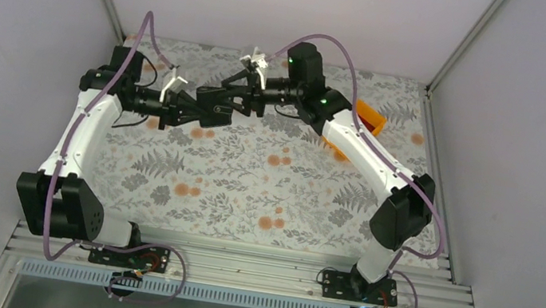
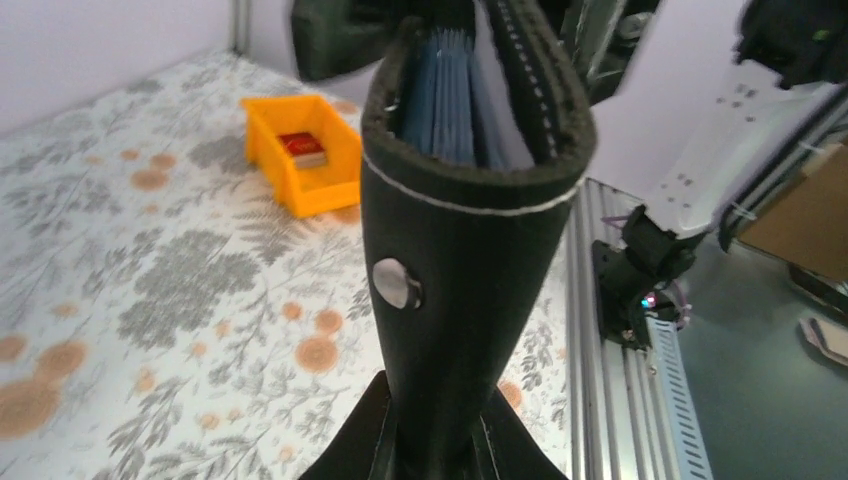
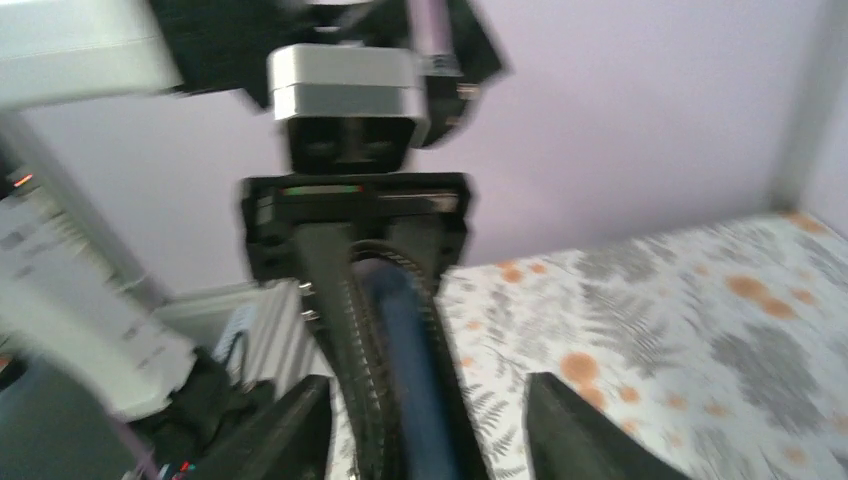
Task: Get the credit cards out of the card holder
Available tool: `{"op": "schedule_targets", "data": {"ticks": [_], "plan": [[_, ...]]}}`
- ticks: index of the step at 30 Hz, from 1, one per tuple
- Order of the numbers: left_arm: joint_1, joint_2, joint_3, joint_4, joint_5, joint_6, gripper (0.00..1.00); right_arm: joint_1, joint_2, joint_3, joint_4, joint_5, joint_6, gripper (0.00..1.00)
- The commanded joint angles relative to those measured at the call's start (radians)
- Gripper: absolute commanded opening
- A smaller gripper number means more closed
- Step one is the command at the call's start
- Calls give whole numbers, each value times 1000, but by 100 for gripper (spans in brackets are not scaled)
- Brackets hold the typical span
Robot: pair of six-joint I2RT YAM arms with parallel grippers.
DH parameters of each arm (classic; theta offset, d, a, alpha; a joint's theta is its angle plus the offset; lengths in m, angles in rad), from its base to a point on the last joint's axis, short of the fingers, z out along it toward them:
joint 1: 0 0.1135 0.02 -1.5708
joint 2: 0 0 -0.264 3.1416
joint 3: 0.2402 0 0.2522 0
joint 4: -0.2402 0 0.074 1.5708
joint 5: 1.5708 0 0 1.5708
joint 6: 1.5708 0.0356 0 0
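Currently left gripper (image 2: 437, 452) clenches the soft flat black bifold card holder (image 2: 455, 290), aloft over the far middle of the floral table (image 1: 248, 191); right gripper (image 3: 428, 410) spread astride it. Judged light, floppy; credit cards visible inside, so pinch stiff edges.

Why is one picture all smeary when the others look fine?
Right wrist view: everything is smeared, most likely because that camera is moving. Left wrist view: the wallet up close is fairly sharp, and the orange bin behind it is a bit soft. Top view: clear, evenly lit, no glare.
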Motion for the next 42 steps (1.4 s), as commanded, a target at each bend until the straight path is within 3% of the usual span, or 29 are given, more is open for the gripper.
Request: {"op": "schedule_targets", "data": {"ticks": [1,3,8,12,18,21,33,37,40,42], "plan": [[-2,-23,-15,272,-155,-369,2,-7,21,65,-41,443,158,58],[-1,-22,-30,357,-285,-510,2,-6,43,112,-116,729,266,59],[-5,-14,-25,446,-499,-664,2,88,1,27,-103,1101,375,50],[-20,3,-19,451,-599,-706,2,177,38,46,-80,1068,380,46],[-35,1,-17,459,-625,-729,2,186,195,233,-139,910,436,45],[-39,0,-17,463,-620,-729,2,187,263,295,-163,888,448,40],[-41,6,-24,463,-574,-716,2,186,353,358,-199,950,455,26],[-46,7,-29,460,-565,-709,2,186,378,382,-203,1002,447,19],[-46,6,-27,454,-557,-701,2,185,393,400,-222,1062,436,6],[-47,5,-29,449,-546,-695,2,182,392,402,-234,1095,431,4]]}}
